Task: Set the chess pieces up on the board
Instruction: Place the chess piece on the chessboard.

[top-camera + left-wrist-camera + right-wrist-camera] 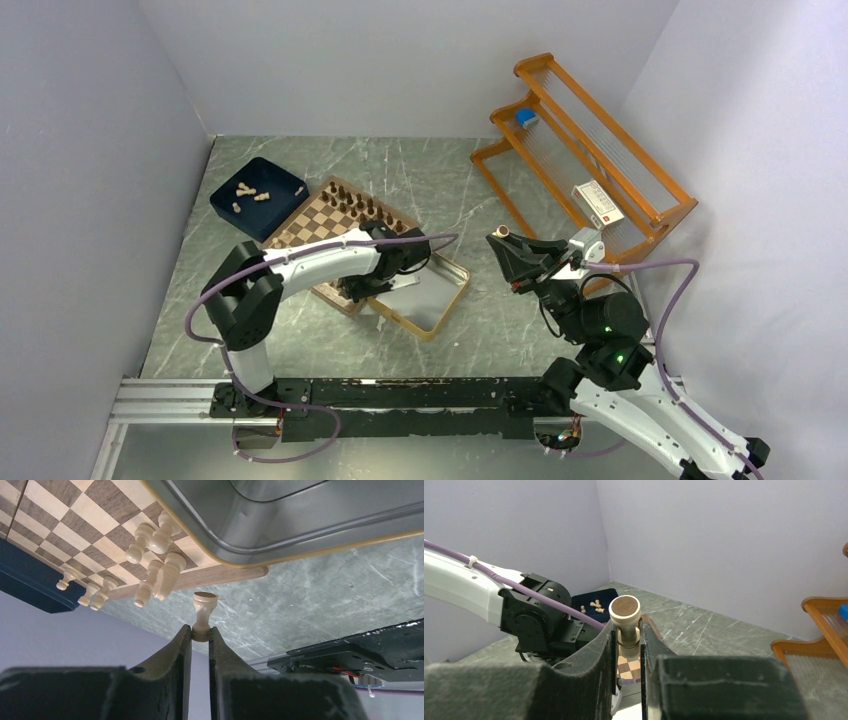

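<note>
Both grippers clenched on one pale chessman each, one at the board's near rim and one well right of it.
Left gripper [200,632] pinches a pale chessman [204,611] just off the board [305,228] rim. Seven pale pieces [150,540] crowd that edge; dark pieces [352,200] line the far edge, too small to count. Silver tin [452,290] touches the board's right side. Right gripper [628,635] grips a second pale chessman [625,611] over the table [500,320], between tin and orange rack [535,66]. Navy tray [228,205], left of the board, holds at least four loose pale men [262,196].
</note>
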Robot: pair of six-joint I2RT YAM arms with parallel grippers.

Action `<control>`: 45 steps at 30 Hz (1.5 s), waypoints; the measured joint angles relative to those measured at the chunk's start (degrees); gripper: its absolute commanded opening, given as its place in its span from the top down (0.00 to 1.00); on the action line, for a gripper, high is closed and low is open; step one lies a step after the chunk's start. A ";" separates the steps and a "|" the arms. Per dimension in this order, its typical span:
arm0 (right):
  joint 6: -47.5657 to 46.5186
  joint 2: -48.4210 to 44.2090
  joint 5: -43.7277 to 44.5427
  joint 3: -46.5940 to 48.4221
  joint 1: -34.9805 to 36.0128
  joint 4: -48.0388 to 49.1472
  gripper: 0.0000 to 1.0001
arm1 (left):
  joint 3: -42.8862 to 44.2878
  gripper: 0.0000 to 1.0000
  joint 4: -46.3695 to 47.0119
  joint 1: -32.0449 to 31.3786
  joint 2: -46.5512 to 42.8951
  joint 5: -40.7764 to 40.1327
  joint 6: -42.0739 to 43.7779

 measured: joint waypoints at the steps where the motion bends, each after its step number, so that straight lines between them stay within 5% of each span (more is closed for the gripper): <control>1: 0.00 -0.02 0.02 0.00 0.00 -0.04 0.90 | -0.02 0.91 0.02 0.00 0.17 -0.17 0.02; 45: 0.02 -1.57 -0.09 0.76 0.00 -0.66 0.90 | 1.42 0.84 0.22 0.00 7.58 -2.01 0.57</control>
